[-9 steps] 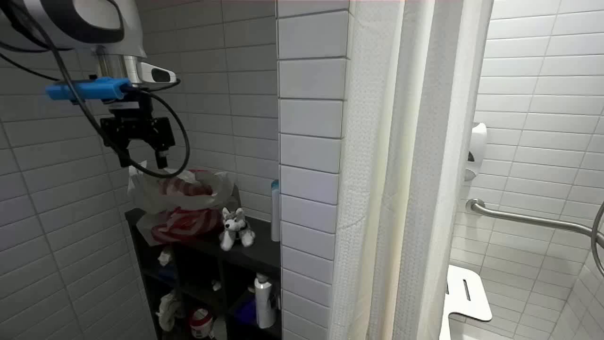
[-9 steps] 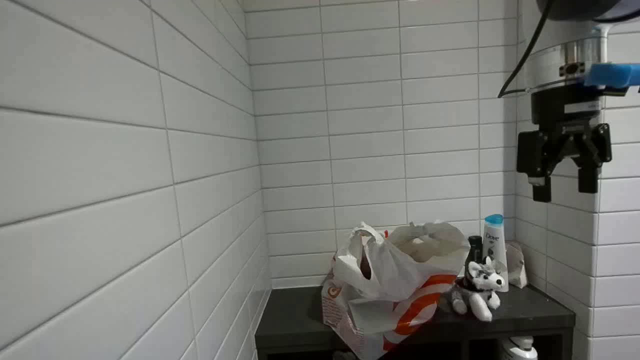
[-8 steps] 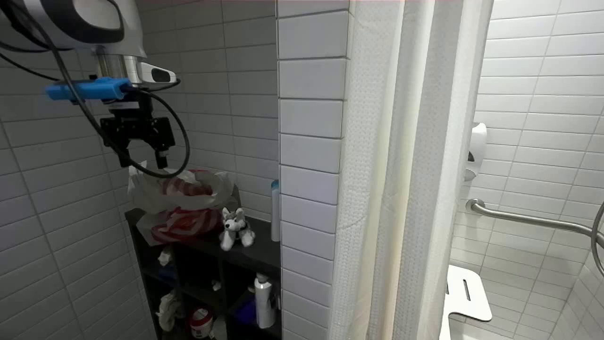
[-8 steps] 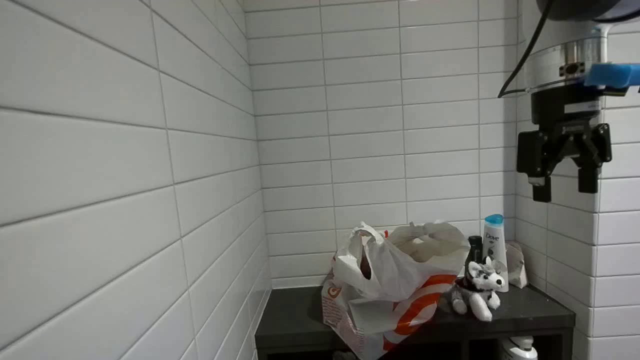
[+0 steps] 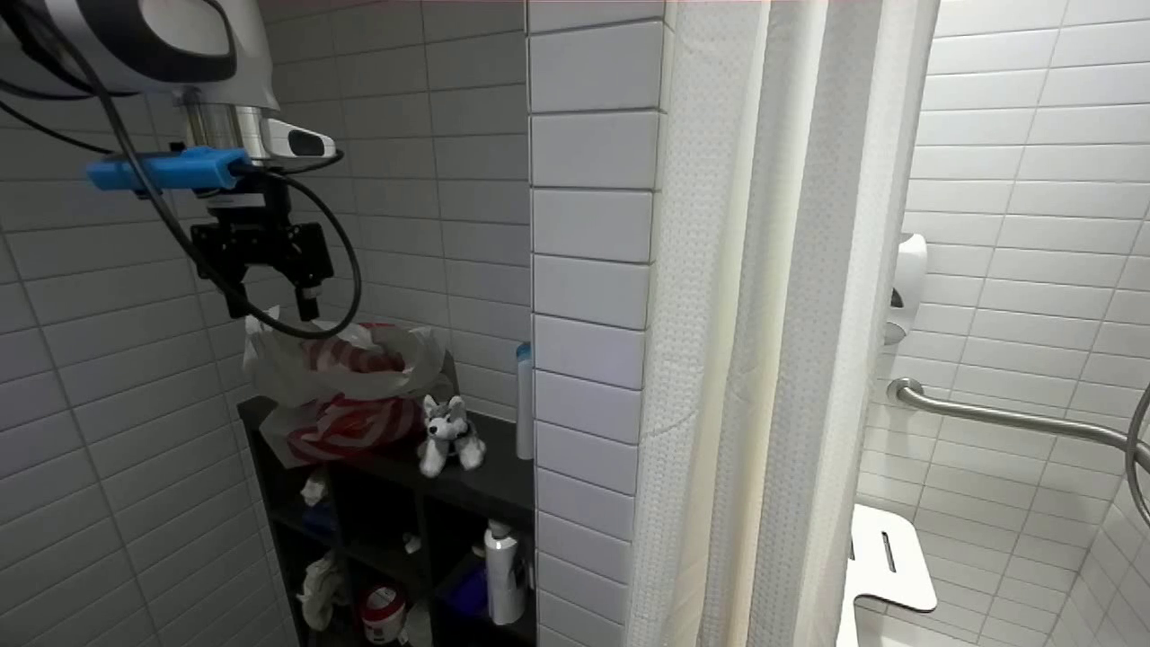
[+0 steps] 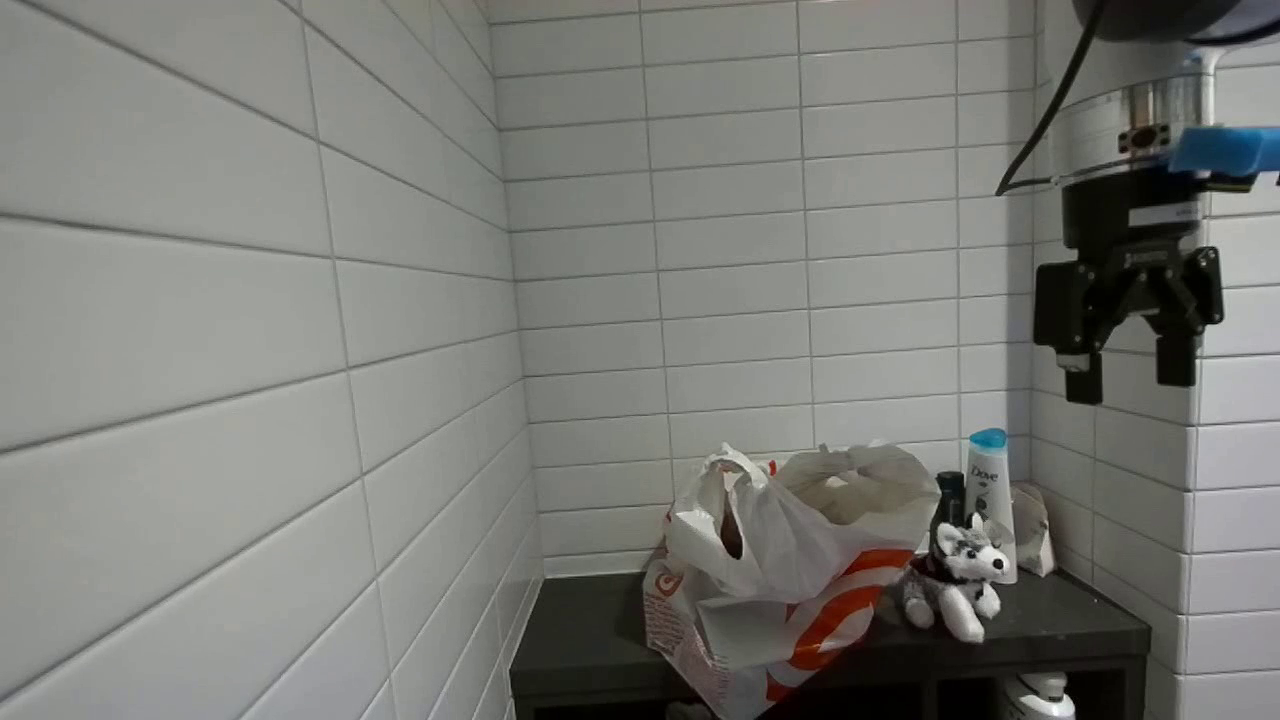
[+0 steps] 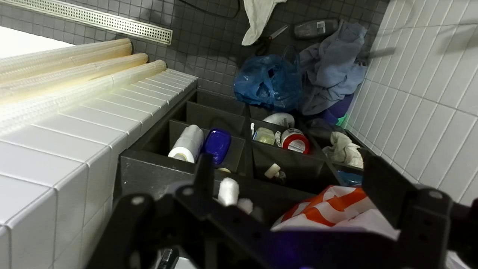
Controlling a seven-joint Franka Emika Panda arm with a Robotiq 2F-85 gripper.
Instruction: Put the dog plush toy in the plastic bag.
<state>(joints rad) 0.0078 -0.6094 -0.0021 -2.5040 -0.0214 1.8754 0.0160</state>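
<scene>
Wrist (image 6: 1110, 130) vertical, higher than the dog plush toy (image 6: 960, 572), fingers (image 6: 1177, 362) downward and wide apart.

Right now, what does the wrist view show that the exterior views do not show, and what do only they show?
Only the wrist view: a drain grate, scissors and a crumpled blue bag.

Only the exterior views: the face of the dog plush toy and, in an exterior view, a metal grab bar.

Shared: part of the dog plush toy, the plastic bag with its red patches, the dark shelf and the open gripper.
</scene>
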